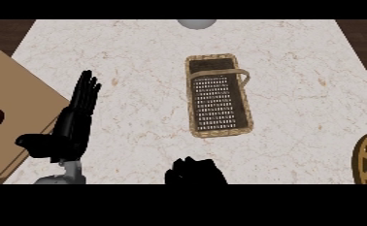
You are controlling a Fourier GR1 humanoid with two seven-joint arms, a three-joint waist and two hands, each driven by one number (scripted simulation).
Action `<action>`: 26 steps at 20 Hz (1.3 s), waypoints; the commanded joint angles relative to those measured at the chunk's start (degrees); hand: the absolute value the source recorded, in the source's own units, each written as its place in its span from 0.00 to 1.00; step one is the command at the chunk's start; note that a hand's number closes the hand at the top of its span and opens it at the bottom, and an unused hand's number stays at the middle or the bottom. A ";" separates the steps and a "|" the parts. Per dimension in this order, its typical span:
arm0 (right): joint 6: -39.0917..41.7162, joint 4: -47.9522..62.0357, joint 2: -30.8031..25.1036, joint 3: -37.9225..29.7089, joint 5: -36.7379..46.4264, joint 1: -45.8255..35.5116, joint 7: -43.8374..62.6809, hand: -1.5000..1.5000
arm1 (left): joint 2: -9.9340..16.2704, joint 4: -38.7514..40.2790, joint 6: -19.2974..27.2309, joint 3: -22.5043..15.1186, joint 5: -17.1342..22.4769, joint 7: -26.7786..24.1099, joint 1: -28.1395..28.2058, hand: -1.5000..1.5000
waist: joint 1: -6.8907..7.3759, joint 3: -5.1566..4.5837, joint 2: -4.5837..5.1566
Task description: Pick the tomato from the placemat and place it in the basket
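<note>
- Your left hand (72, 123) rests at the left, fingers straight, beside the brown placemat (22, 104).
- Your right hand (193, 171) sits at the near edge with fingers curled; you cannot tell whether it hides the tomato, which shows nowhere.
- Likely the carry: move farther, over the basket (219, 96).
- Its long axis runs near to far on the table (143, 50).
</note>
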 commanded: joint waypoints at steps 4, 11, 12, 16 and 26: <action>5.05 -12.66 8.72 2.60 -0.56 -0.69 15.57 1.00 | 0.75 -0.92 -0.15 1.17 0.62 0.03 1.01 0.50 | -0.87 -0.15 -0.23; 21.10 -20.69 8.86 -1.85 2.13 -10.96 28.27 1.00 | -0.27 -0.56 1.83 0.31 -1.16 1.50 -0.94 0.50 | -0.94 -0.04 0.33; 22.44 -21.44 8.90 -1.38 1.78 -12.17 30.86 1.00 | 0.33 0.75 -0.14 0.63 0.18 0.30 0.03 0.50 | -0.77 -0.10 0.36; 22.43 -22.14 9.01 -6.00 -3.88 -18.42 35.37 1.00 | 1.31 -0.11 -0.85 1.62 0.78 -0.02 -0.08 0.50 | 0.32 0.01 0.71; 33.08 -20.69 9.12 -22.65 -11.65 -25.04 30.84 1.00 | 0.14 -2.77 -0.35 -1.01 -0.87 1.37 0.20 0.50 | -0.03 0.13 0.89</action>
